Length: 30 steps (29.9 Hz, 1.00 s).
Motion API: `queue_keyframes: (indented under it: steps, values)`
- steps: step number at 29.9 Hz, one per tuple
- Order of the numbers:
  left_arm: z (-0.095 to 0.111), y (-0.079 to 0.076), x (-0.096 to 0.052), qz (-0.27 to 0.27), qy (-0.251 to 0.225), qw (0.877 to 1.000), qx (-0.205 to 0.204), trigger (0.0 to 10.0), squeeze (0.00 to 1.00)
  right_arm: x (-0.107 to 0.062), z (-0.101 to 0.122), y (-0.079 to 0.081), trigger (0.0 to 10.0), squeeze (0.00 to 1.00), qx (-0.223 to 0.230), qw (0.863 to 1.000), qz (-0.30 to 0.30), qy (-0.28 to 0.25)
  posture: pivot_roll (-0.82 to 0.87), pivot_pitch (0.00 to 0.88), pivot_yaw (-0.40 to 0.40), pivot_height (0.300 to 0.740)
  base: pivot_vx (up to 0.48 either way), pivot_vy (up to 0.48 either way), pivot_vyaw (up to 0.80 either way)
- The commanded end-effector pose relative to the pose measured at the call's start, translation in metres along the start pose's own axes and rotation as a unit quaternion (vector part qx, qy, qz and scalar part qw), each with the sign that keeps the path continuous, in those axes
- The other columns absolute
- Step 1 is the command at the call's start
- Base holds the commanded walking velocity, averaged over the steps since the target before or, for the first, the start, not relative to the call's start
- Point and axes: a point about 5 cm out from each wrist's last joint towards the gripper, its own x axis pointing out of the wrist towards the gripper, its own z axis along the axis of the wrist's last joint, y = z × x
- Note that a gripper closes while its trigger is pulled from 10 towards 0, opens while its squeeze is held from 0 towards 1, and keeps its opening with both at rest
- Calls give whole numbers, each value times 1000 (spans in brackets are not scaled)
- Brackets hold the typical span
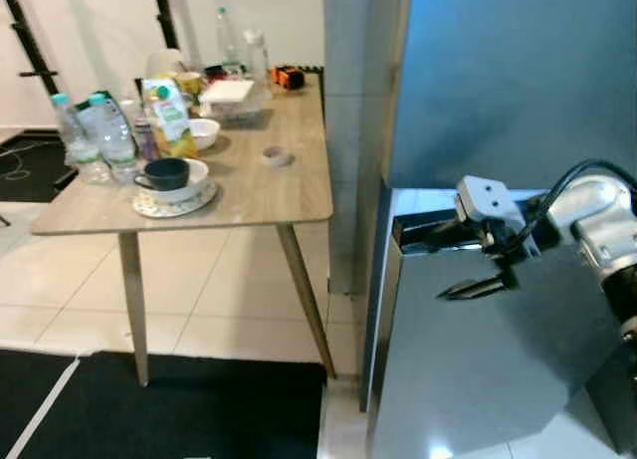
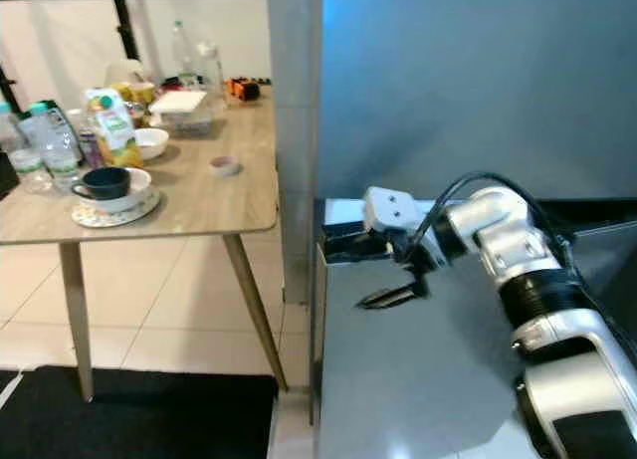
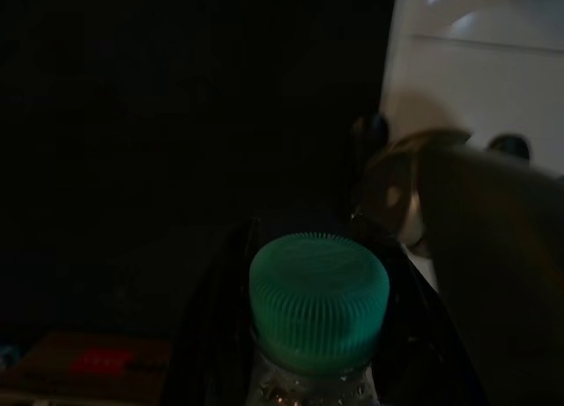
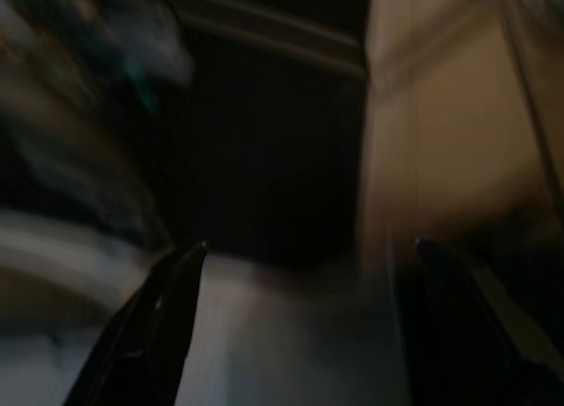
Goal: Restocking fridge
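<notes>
Ribbed green cap of a clear plastic bottle (image 3: 317, 305) sits clenched in our left pincer (image 3: 308, 335). Our right pincer (image 1: 453, 265), long black fingers spread, reaches at the smooth grey fridge door's (image 1: 478, 379) edge, beside the wood-grain desk (image 1: 259, 180)

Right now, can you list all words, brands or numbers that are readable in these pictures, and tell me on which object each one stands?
No text can be read.
Yellow-and-green juice carton on the wooden table: print too blurred to read.
Clear plastic water bottles: labels too small to read.
Grey fridge door: no lettering visible.
Green ribbed cap of the bottle in the left hand: no marking visible.
</notes>
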Motion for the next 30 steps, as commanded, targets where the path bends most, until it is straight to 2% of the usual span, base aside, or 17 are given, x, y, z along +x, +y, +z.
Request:
queue_keyframes:
  steps: [1,4,8,11,12,14,16,20,22,23,24,26,30]
  values:
    - [-3,0,0,3,5,1000,-5,10000,0,-1,22,0,10000,0,-21,998,11,-55,-104,0,-4,740,0,0,0]
    - [-3,-2,0,2,5,1000,-5,10000,0,-6,40,2,10000,0,-27,991,14,-130,-108,0,-4,740,0,0,0]
    - [-3,-4,0,0,5,1000,-5,10000,0,-7,45,2,10000,0,-28,987,11,-156,-108,0,-4,740,0,0,0]
    - [-3,-6,1,-1,6,1000,-5,10000,0,-6,40,-1,10000,0,-30,989,-1,-145,-108,0,-4,740,0,0,0]
    - [-4,-9,1,-2,6,1000,-5,10000,0,-3,27,-7,10000,0,-21,994,-33,-102,-108,0,-4,740,0,0,0]
    - [-4,-10,1,-3,7,1000,-5,10000,0,-3,23,-8,10000,0,-15,995,-42,-89,-108,0,-4,740,0,0,0]
    - [-4,-12,2,-4,7,1000,-5,10000,0,-4,17,-13,10000,0,-1,994,-84,-63,-109,0,-6,740,0,0,0]
    - [-4,-14,2,-4,6,1000,-5,10000,0,-10,18,-23,10000,0,13,986,-151,-71,-107,0,-6,740,0,0,0]
    - [-5,-14,2,-5,7,1000,-5,10000,0,-11,18,-24,10000,0,18,983,-165,-76,-107,0,-6,740,0,0,0]
    - [-5,-14,2,-5,7,1000,-5,10000,0,-12,18,-24,4588,0,20,983,-165,-79,-107,0,-6,740,0,0,0]
    - [-6,-13,1,-4,7,1000,-5,10000,0,-13,18,-24,0,0,22,983,-166,-81,-107,0,-6,740,0,0,0]
    - [-6,-12,1,-4,8,1000,-5,10000,0,-13,17,-24,0,0,20,982,-169,-78,-108,0,-4,740,0,0,0]
    - [-8,-8,0,-2,9,1000,-4,10000,0,-15,13,-27,0,0,3,983,-179,-29,-107,0,-5,740,0,0,0]
